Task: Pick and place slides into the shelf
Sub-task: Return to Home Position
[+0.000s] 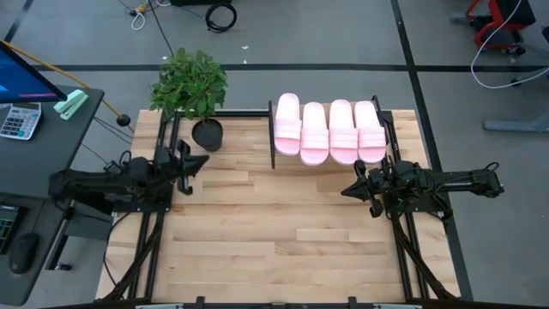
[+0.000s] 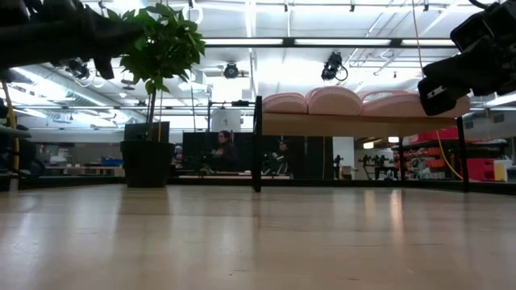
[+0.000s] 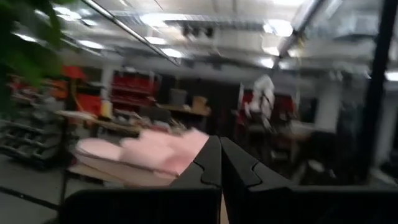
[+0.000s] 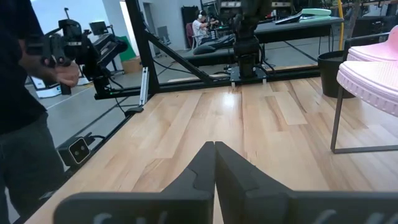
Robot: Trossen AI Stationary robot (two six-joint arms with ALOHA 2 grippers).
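Note:
Several pale pink slides (image 1: 328, 131) lie side by side on the shelf (image 1: 278, 157), a low rack with a thin black frame at the table's far edge; the low view shows them (image 2: 334, 100) on its wood top. My left gripper (image 1: 202, 160) is shut and empty above the table's left side, pointing toward the right, next to the potted plant. Its wrist view shows the slides (image 3: 155, 151) ahead of its shut fingers (image 3: 220, 158). My right gripper (image 1: 346, 190) is shut and empty above the table's right side, pointing left, just nearer than the shelf (image 4: 336, 124).
A potted plant (image 1: 193, 90) in a black pot stands at the far left of the table. A person (image 4: 25, 99) stands beyond the table's near edge. Bare wood (image 1: 283, 232) stretches between the arms and the near edge.

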